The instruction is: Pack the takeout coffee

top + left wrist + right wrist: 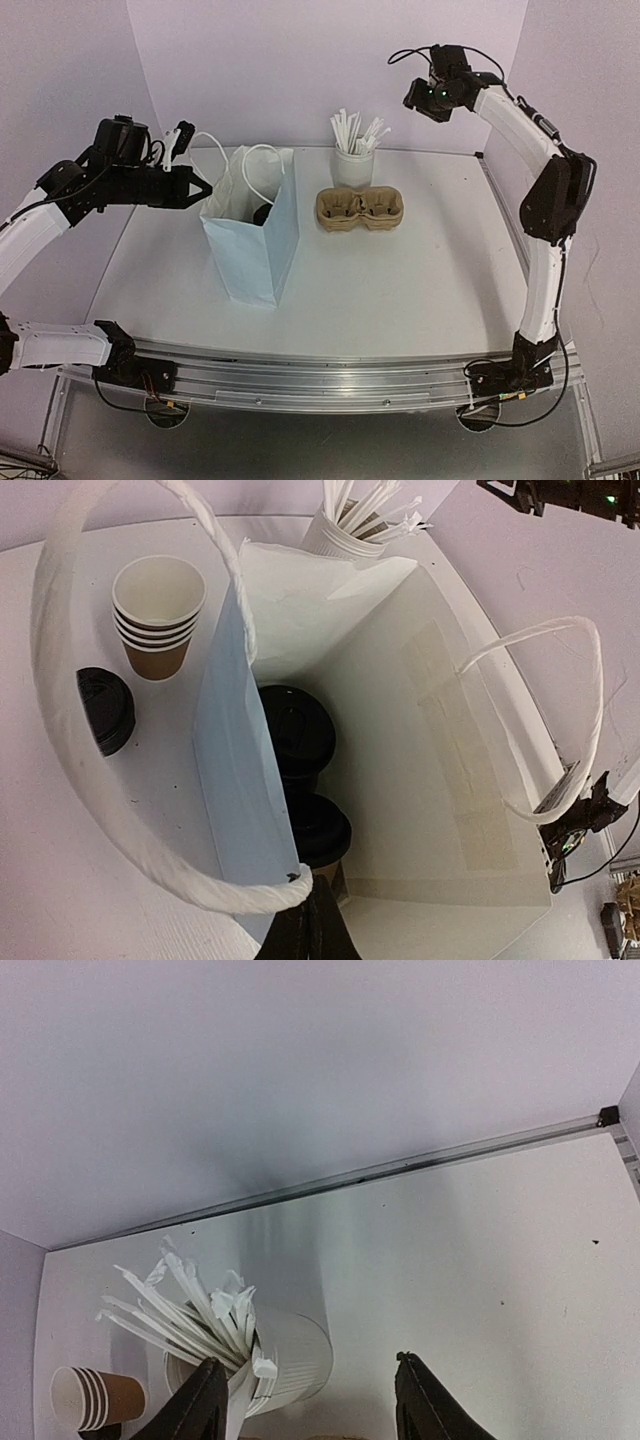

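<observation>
my left gripper (306, 905) is clenched on the rim of the paper bag (250, 250), its dark fingers pinched together at the point where one twisted handle meets the bag's left wall. i judge that it is holding the mouth open. straight beyond the fingertips and down inside the bag stand the two lidded cups (295, 730), one just behind the other along that wall. both are upright, with black lids facing up at me and long axes vertical. so the packed coffee lies ahead of and below this tool, and any move over it has to come in from above through the open mouth. outside the same wall, toward the far left corner of the bench (420, 290), sits a stack of kraft cups (158, 615), nested with their mouths up. a pile of black lids (105, 710) lies flat just beside it. from overhead both are hidden behind the bag and my arm. the left arm is clearly the nearer one to all of this. my right gripper (310, 1362) hangs released, fingers spread with nothing between them, raised above the far right corner. it is well apart from the bag and looks down on the cup of straws (280, 1360). the cardboard carrier (358, 207) sits between the bag and the right edge, both wells bare.
</observation>
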Controlling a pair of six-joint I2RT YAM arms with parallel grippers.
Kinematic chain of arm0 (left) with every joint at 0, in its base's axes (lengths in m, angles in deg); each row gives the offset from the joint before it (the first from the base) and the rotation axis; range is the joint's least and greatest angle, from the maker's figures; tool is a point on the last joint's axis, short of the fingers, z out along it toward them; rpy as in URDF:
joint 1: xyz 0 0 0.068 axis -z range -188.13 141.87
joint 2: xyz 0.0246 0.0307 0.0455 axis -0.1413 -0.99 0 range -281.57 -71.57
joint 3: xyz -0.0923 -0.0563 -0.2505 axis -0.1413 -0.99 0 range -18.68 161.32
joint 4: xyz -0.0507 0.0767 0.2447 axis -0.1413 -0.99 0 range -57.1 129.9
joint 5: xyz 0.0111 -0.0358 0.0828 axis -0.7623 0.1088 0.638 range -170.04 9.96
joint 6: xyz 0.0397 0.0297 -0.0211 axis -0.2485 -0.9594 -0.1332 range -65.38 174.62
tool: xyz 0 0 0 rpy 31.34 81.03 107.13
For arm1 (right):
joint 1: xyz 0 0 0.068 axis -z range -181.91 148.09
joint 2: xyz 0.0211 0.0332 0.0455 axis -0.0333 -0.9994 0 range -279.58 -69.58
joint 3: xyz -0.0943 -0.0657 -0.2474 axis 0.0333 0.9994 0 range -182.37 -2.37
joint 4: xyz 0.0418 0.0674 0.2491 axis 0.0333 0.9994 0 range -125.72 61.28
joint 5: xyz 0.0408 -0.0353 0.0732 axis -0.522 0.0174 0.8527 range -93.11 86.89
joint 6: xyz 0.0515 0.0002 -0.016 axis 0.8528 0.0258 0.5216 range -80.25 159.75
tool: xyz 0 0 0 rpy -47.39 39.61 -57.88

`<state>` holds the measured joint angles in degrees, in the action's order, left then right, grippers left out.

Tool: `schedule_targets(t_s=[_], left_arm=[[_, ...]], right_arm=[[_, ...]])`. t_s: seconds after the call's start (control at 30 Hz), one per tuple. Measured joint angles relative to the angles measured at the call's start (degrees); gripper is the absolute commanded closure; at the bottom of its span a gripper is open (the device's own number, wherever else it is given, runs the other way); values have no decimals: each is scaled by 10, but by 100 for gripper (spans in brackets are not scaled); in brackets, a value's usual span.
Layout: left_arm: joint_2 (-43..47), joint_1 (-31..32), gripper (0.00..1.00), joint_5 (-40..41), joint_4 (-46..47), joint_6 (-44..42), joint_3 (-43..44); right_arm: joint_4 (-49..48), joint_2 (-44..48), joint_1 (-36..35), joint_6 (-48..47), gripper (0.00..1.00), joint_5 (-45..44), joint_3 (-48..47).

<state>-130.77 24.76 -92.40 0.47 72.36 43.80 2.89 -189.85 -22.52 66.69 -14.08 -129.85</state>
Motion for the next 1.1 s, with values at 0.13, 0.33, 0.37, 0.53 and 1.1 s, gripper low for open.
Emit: schedule_targets(t_s=[0.13, 0.33, 0.37, 0.53, 1.1], left_arm=[[-2, 0, 100, 1, 1, 0, 0], [-2, -4, 100, 2, 1, -1, 0], [-2, -5, 100, 2, 1, -2, 0], [-2, -7, 100, 2, 1, -2, 0], [-6, -9, 100, 4, 5, -3, 0]], right_arm=[[-5, -63, 13, 13, 46, 67, -25], [-14, -106, 3, 29, 65, 139, -17], [-17, -106, 1, 33, 67, 143, -14], [-33, -106, -2, 41, 75, 153, -10], [-49, -139, 1, 44, 100, 162, -37]])
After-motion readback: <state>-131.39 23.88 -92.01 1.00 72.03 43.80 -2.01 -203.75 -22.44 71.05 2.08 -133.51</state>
